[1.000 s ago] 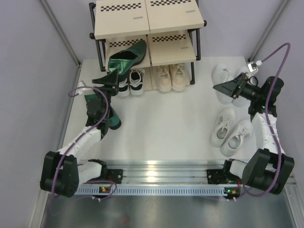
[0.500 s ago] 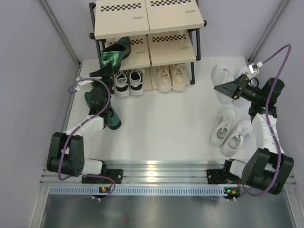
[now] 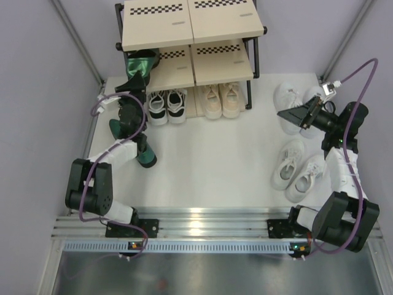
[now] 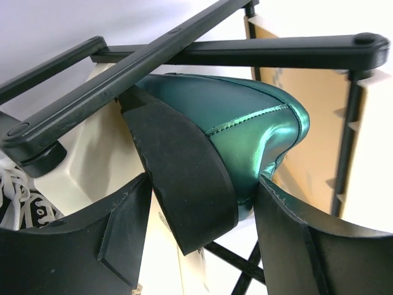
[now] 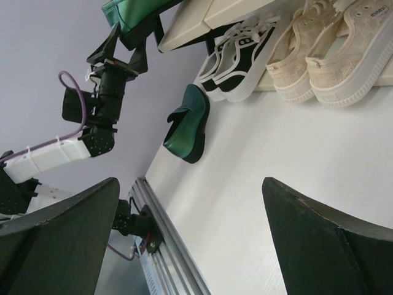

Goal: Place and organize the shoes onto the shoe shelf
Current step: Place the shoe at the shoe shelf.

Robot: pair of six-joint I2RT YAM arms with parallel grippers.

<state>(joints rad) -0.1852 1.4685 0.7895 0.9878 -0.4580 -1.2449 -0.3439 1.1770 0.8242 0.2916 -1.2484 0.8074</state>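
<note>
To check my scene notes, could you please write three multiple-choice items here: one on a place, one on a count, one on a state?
1. The unheld green heeled shoe lies: A) on the table; B) on the top board; C) inside a sneaker.
2. Shoes in the shoe shelf's lowest row: A) two; B) four; C) six.
3. The right gripper is: A) shut on a sneaker; B) open, empty; C) shut on a heel.
Answers: 1A, it rests on the table; 2B, two black-and-white sneakers, two beige sneakers; 3B, its jaws stand apart around nothing.
</note>
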